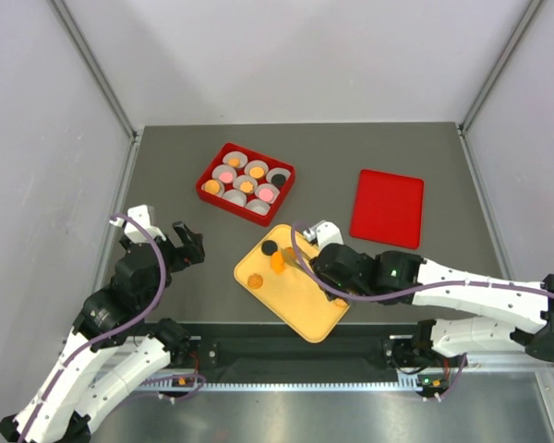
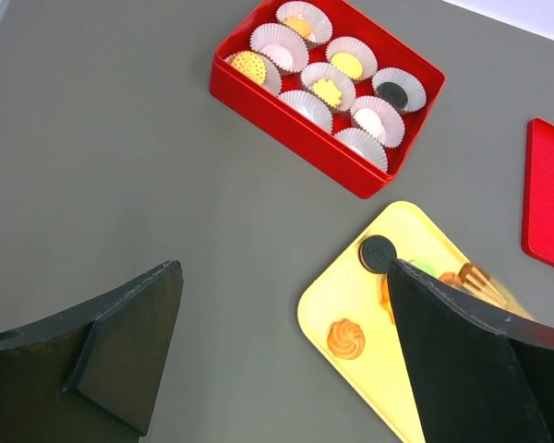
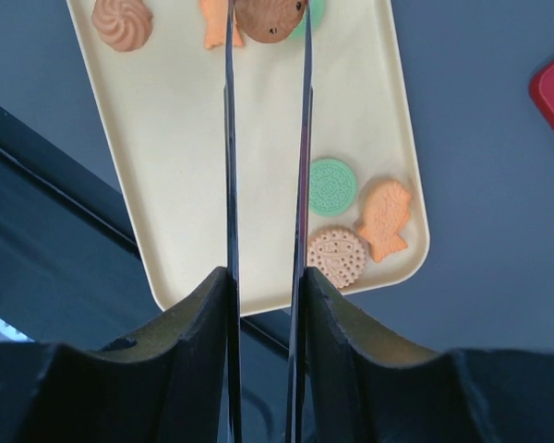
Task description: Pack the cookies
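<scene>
Cookies lie on a yellow tray (image 1: 305, 309): a black one (image 1: 270, 247), an orange swirl (image 1: 255, 281) and another orange one (image 1: 278, 262). The right wrist view shows a green cookie (image 3: 331, 186), an orange fish shape (image 3: 385, 218) and a tan round one (image 3: 337, 257) on the tray (image 3: 180, 166). My right gripper (image 3: 268, 7) is shut on a brown cookie (image 3: 270, 23) and holds it over the tray's far end. My left gripper (image 2: 286, 360) is open and empty over the table, left of the tray (image 2: 351, 295). The red box (image 1: 245, 183) holds paper cups with cookies.
A red lid (image 1: 387, 208) lies flat to the right of the box. The box (image 2: 328, 78) stands behind the tray, with the lid (image 2: 547, 198) at the right edge of the left wrist view. Grey walls enclose the table on three sides.
</scene>
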Controlling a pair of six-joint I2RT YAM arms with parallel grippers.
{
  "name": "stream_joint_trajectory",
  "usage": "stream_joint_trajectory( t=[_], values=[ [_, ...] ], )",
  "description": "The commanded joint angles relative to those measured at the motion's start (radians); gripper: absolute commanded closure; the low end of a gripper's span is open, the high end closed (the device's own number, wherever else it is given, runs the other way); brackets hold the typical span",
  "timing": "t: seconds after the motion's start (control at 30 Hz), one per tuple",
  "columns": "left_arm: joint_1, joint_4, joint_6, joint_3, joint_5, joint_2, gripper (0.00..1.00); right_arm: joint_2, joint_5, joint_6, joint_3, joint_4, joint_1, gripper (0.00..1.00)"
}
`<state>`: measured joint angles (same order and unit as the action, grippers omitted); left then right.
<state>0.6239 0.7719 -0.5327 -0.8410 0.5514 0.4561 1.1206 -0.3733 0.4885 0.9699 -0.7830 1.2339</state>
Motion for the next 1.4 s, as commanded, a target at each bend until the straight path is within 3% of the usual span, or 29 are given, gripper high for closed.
stream_joint_trajectory(
  t=[0.0, 0.23, 0.43, 0.73, 0.97, 1.37],
  values=[
    [0.003, -0.006, -0.006, -0.004, 0.015, 0.006, 0.03, 0.005, -0.023, -0.060, 0.117, 0.022, -0.036, 0.65],
    [0.003, -0.005, -0.006, -0.004, 0.018, 0.009, 0.03, 0.137, 0.109, -0.200, 0.288, 0.154, -0.192, 0.65],
    [0.003, -0.005, -0.006, -0.004, 0.015, 0.015, 0.03, 0.375, 0.180, -0.271, 0.473, 0.225, -0.309, 0.65],
    [0.003, -0.003, -0.010, -0.006, 0.027, 0.023, 0.03, 0.679, 0.246, -0.304, 0.705, 0.251, -0.341, 0.66],
    [0.003, -0.002, -0.009, -0.006, 0.025, 0.035, 0.04, 0.785, 0.247, -0.323, 0.803, 0.251, -0.349, 0.65],
    [0.003, -0.003, -0.007, -0.007, 0.024, 0.041, 0.03, 0.832, 0.266, -0.317, 0.808, 0.263, -0.352, 0.65]
  ],
)
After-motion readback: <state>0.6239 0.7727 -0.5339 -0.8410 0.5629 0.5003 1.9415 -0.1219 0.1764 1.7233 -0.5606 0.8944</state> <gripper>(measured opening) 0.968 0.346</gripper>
